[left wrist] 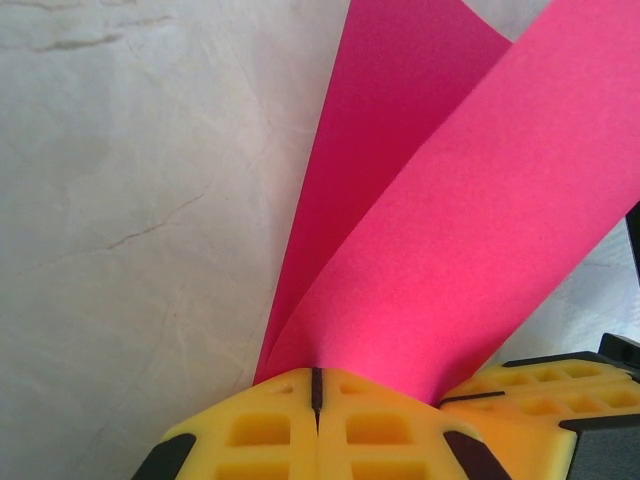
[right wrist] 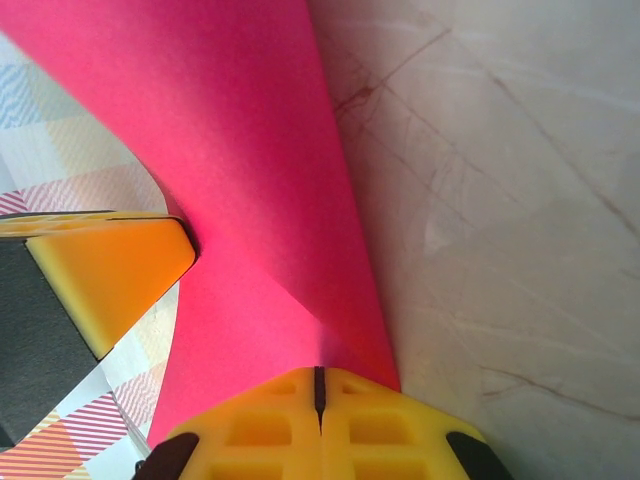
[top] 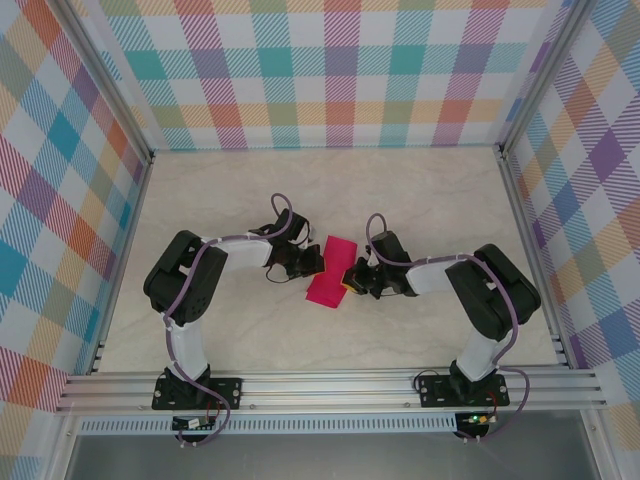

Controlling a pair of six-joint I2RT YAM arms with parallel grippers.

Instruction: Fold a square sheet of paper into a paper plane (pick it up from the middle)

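Note:
The square sheet of paper is magenta-pink and lies on the middle of the table as a doubled, bent strip rather than a paper plane. My left gripper is shut on its left edge, and my right gripper is shut on its right edge. In the left wrist view two pink layers fan up from my shut left gripper, with the right gripper's yellow fingers close beside it. In the right wrist view the paper rises creased from my shut right gripper, and a left finger touches it.
The tabletop is pale and marble-patterned. Plaid walls close it in at the back and on both sides. An aluminium rail carrying both arm bases runs along the near edge.

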